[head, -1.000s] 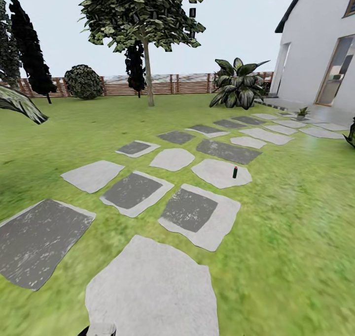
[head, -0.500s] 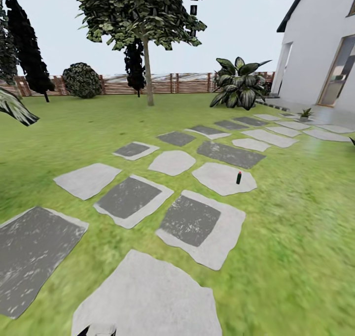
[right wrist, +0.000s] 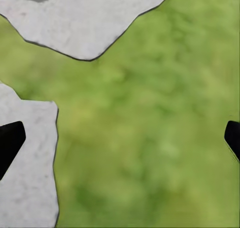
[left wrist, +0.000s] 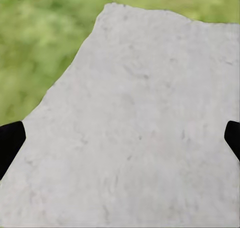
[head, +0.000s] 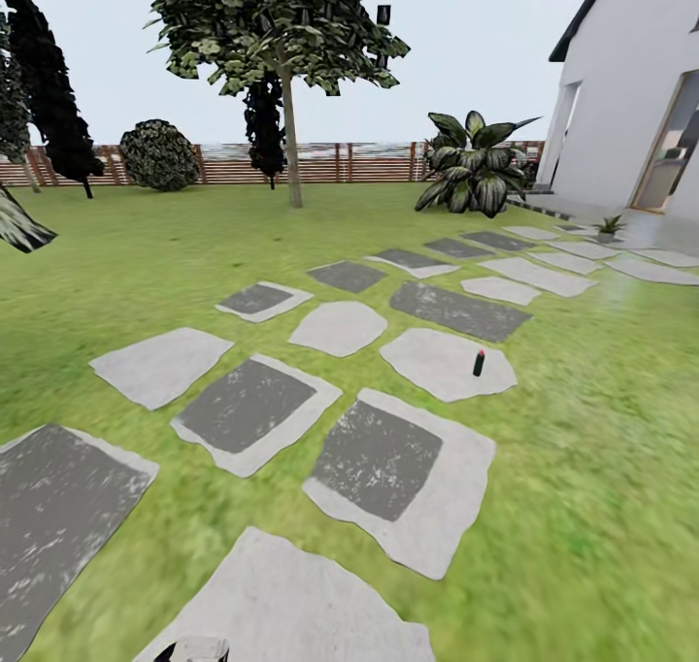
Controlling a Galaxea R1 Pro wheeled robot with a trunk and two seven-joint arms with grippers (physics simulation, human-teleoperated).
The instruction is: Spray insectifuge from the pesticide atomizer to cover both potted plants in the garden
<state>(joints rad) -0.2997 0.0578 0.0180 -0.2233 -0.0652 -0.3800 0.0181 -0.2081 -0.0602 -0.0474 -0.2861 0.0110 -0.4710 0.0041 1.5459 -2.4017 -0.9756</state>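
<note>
The pesticide atomizer (head: 479, 362) stands upright as a small dark green thing with a red top, on a pale stepping stone (head: 442, 363) right of centre in the head view, several stones ahead. One potted plant (head: 611, 225), a small green rosette, sits far off by the house on the paved patch. My left gripper (left wrist: 120, 143) is open over a pale stone (left wrist: 135, 128), its black fingertips (left wrist: 10, 143) wide apart and holding nothing. My right gripper (right wrist: 120, 140) is open over the lawn (right wrist: 150, 128), also holding nothing.
Grey stepping stones (head: 379, 456) run from me toward the white house (head: 631, 89) at the right. A big striped-leaf bush (head: 476, 167), a tree (head: 287, 109) and a round shrub (head: 158, 156) stand before the brown slat fence (head: 359, 163). Lawn spreads on both sides.
The whole head view has shifted: the camera has moved forward, so the stones and the atomizer sit lower and slightly larger in the picture.
</note>
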